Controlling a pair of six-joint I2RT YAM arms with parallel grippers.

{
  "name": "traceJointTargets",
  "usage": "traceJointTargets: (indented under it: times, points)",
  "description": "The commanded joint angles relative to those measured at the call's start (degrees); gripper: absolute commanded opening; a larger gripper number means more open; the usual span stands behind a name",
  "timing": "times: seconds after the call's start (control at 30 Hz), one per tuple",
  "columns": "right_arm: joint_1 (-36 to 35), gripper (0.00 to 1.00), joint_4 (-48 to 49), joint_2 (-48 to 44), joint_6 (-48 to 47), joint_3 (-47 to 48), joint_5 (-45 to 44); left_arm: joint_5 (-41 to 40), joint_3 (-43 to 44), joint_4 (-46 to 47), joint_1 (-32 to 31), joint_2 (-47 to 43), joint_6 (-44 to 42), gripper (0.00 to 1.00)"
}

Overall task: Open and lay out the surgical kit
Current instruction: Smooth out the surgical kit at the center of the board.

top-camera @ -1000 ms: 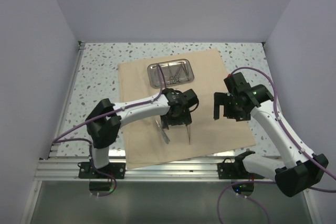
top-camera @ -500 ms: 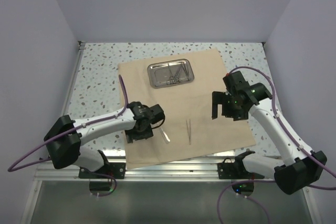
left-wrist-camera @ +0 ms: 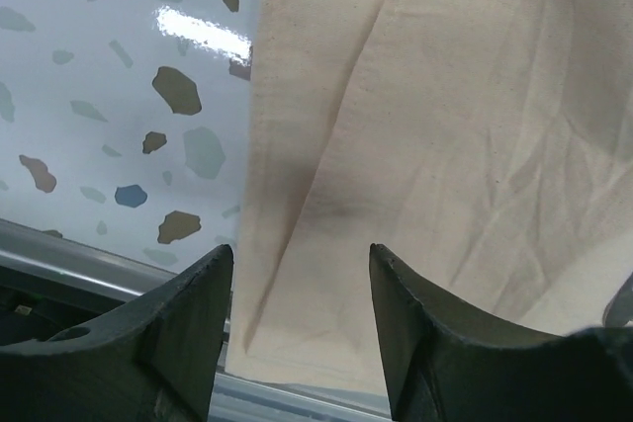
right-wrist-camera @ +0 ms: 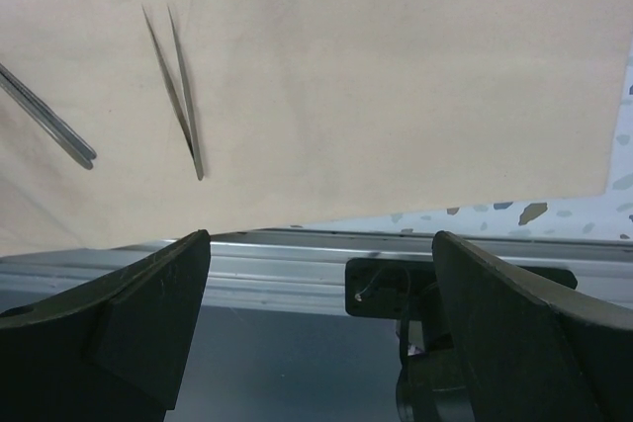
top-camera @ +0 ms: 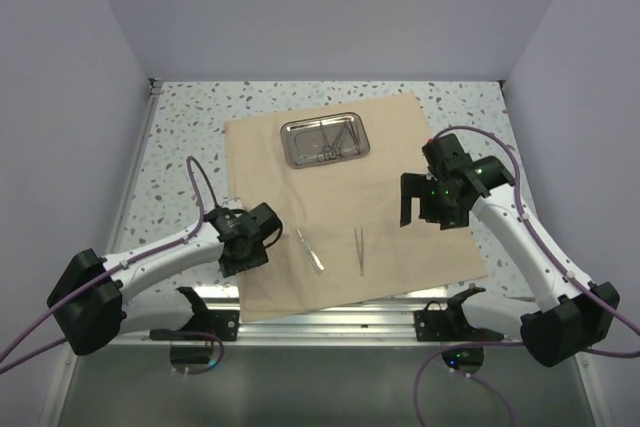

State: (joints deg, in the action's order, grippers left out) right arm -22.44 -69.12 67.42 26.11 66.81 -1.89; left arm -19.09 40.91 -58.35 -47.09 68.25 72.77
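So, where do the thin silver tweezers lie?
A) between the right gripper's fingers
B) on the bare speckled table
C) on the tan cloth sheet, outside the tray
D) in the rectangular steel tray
C: the thin silver tweezers rest flat on the tan cloth sheet, near its front edge.

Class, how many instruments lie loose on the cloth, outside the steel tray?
2. The scalpel lies on the cloth toward its near edge; the tweezers lie just right of it, apart. The tray may hold others, too small to tell.
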Motion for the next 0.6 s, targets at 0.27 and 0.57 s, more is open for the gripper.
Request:
traceJointTargets:
  times: [0.27, 0.57]
  points:
    - [0.2, 0.99, 1.4, 1.9, 0.6, 0.6, 1.1, 2.4, -4.4, 14.1, 5.1, 1.0, -9.6, 0.56]
    - [0.2, 0.98, 1.9, 2.8, 0.8, 0.4, 0.4, 4.9, -5.8, 17.4, 5.3, 4.2, -10.8, 0.49]
